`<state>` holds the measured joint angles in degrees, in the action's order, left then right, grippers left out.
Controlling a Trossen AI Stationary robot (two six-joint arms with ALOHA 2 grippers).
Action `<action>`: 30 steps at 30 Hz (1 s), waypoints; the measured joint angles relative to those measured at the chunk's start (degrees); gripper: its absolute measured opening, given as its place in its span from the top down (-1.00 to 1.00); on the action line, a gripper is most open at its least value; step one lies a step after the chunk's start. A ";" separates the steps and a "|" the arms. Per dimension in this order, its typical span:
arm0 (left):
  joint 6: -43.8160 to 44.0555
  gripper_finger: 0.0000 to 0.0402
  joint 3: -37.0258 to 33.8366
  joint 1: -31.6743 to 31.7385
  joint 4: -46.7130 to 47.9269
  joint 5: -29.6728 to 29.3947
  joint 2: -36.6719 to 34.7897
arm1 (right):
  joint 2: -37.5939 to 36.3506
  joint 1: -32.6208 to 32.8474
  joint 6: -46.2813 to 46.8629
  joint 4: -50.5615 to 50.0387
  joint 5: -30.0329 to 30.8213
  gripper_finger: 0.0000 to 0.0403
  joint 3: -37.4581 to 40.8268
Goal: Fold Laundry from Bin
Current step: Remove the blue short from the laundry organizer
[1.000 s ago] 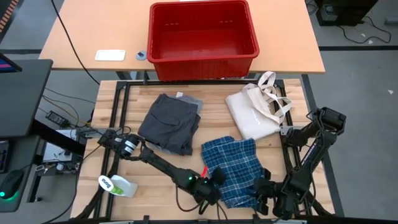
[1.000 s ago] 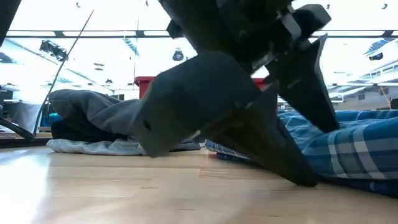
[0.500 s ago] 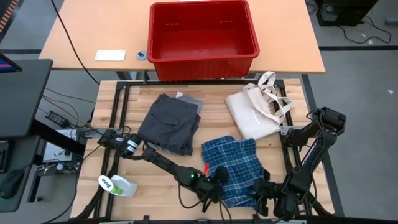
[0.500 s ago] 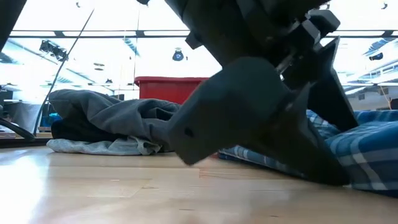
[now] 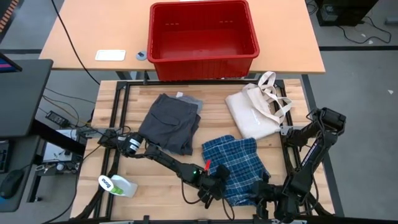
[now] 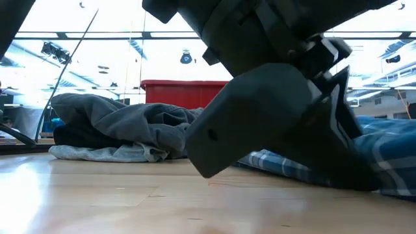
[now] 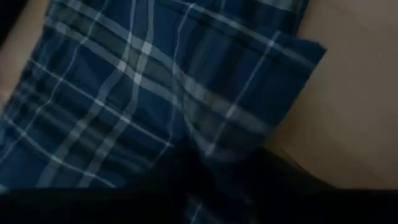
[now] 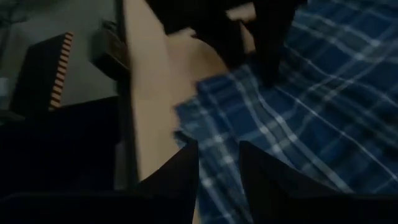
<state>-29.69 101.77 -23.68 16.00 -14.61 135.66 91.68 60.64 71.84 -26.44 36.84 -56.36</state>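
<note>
Laundry item in hand: blue plaid shirt (image 5: 235, 167), spread flat on the desk (image 5: 118, 112), nearer the camera than the red bin (image 5: 203, 37). Left gripper (image 5: 213, 188) had slid over the past second from just off the shirt's near left corner onto its edge; its fingers met the cloth in the left wrist view, but whether clamped or apart could not be told. Right gripper (image 5: 262, 196) stood at the shirt's near right edge and had barely shifted; its fingers (image 8: 180, 171) were apart above the hem. Judgement: both arms were closing on the near hem for a fold. Grey and black garments (image 5: 169, 123) lay heaped left of the shirt, cream tote bag (image 5: 258, 112) behind it; the bin showed nothing inside.
</note>
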 joint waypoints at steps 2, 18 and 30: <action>2.45 0.58 -0.04 -0.02 0.36 0.00 0.08 | 0.00 0.00 -1.25 -0.32 0.19 0.40 -1.98; 9.34 0.99 0.25 0.07 3.10 -6.34 -7.69 | 9.67 -0.40 -12.47 -2.89 -2.02 0.53 -12.06; 15.10 1.00 0.23 1.11 7.56 -6.03 -8.85 | 22.01 -1.23 -11.81 -0.46 -11.28 0.55 -17.66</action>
<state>-14.60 102.00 -22.57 23.56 -20.64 126.80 113.69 59.42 60.03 -26.90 25.56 -74.02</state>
